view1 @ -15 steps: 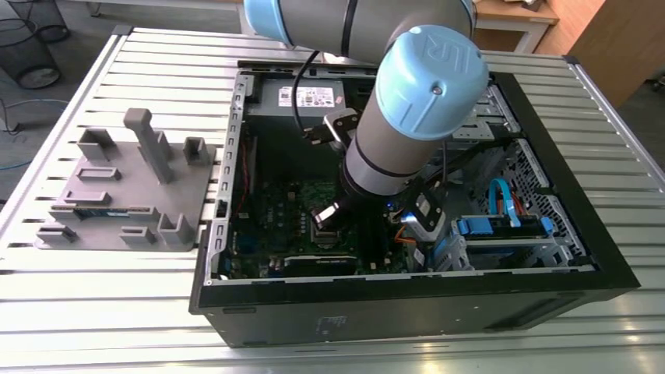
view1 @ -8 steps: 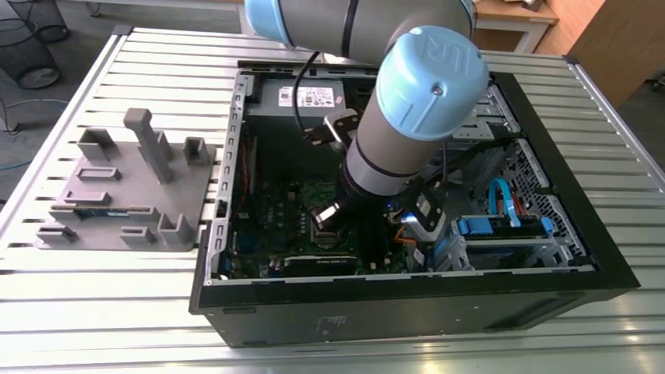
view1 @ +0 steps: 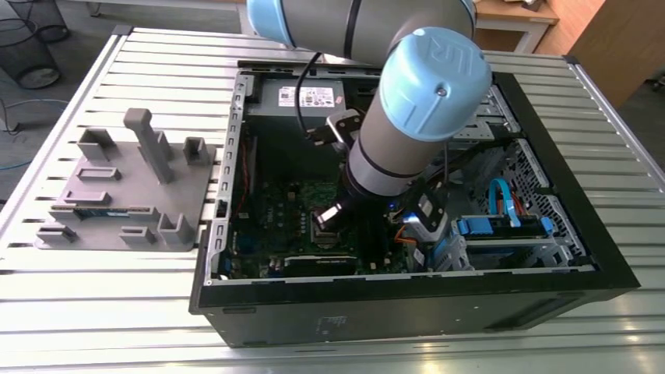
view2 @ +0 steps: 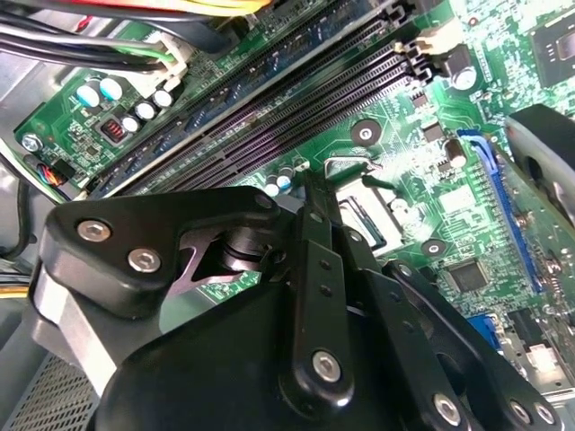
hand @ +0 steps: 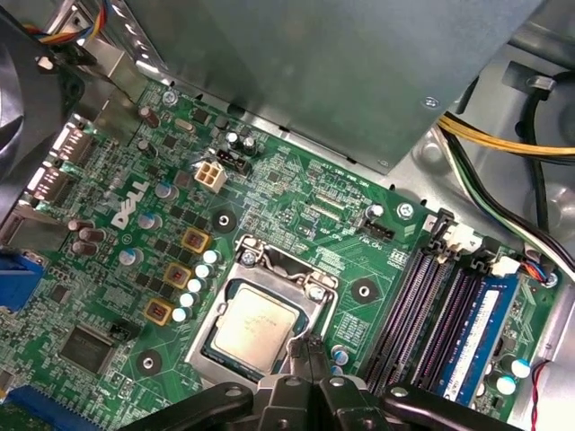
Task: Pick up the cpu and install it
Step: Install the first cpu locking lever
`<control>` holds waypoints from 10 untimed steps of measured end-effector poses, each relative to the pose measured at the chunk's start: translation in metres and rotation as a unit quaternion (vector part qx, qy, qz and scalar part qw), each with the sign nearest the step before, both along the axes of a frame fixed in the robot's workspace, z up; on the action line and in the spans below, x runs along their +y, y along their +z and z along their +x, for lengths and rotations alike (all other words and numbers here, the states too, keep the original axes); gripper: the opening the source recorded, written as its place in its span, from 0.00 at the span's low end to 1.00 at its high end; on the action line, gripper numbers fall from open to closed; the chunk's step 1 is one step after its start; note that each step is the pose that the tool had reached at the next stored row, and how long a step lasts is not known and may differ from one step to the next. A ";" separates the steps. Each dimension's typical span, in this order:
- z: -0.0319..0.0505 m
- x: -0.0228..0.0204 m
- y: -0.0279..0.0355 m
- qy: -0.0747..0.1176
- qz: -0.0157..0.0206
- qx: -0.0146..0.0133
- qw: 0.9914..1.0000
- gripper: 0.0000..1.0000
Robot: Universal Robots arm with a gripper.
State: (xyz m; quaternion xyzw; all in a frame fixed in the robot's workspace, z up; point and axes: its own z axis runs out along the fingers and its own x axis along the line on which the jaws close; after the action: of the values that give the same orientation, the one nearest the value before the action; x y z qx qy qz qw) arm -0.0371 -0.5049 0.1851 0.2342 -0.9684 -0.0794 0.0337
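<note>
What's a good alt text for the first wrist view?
A square silver cpu lies in the socket of a green motherboard, with the black gripper poised at the chip's edge. Beside the socket run black memory slots and one blue memory stick. A grey metal box overhangs the board.

What the Views Keep Back

In the exterior view the arm (view1: 406,148), itself cut off by the picture's edge, covers the middle of the motherboard (view1: 272,204). In the first wrist view the tool (hand: 306,352) runs off the frame, and its tips hide one corner of the cpu (hand: 255,327). In the second wrist view the tool's black body blocks most of the socket (view2: 367,208); what sits inside cannot be told
</note>
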 end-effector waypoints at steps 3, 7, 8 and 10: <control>0.0002 0.0001 -0.0004 0.006 0.000 0.000 1.000 0.11; 0.0002 0.0000 -0.0006 0.018 0.000 0.000 1.000 0.11; 0.0002 0.0000 -0.0006 0.019 0.000 0.000 1.000 0.11; 0.0002 0.0000 -0.0006 0.019 0.000 0.000 1.000 0.11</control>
State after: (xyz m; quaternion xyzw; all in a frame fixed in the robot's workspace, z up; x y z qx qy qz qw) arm -0.0369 -0.5049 0.1846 0.2527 -0.9637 -0.0787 0.0353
